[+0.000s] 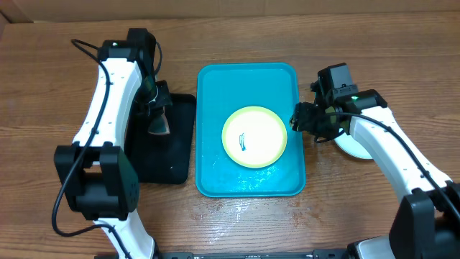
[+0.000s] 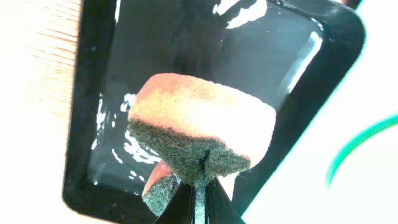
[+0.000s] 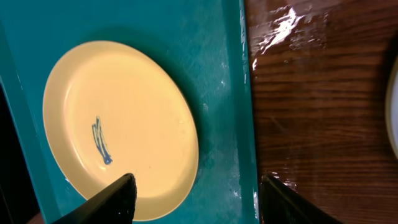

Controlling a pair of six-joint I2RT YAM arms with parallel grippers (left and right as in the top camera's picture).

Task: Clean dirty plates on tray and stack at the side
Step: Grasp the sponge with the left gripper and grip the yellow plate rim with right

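One pale yellow-green plate (image 1: 254,136) with a dark teal smudge lies in the turquoise tray (image 1: 215,93); it also shows in the right wrist view (image 3: 118,124) on the tray (image 3: 217,81). A white plate (image 1: 357,147) lies on the table right of the tray, mostly hidden by the right arm; its edge shows in the right wrist view (image 3: 393,112). My right gripper (image 1: 300,119) (image 3: 198,198) is open and empty over the tray's right rim. My left gripper (image 1: 157,108) (image 2: 198,199) is shut on an orange and green cloth (image 2: 199,134) above the black tray (image 2: 93,155).
The black tray (image 1: 180,155) stands left of the turquoise tray, and its bottom is wet. The wooden table (image 1: 237,226) has wet patches in front of and right of the turquoise tray.
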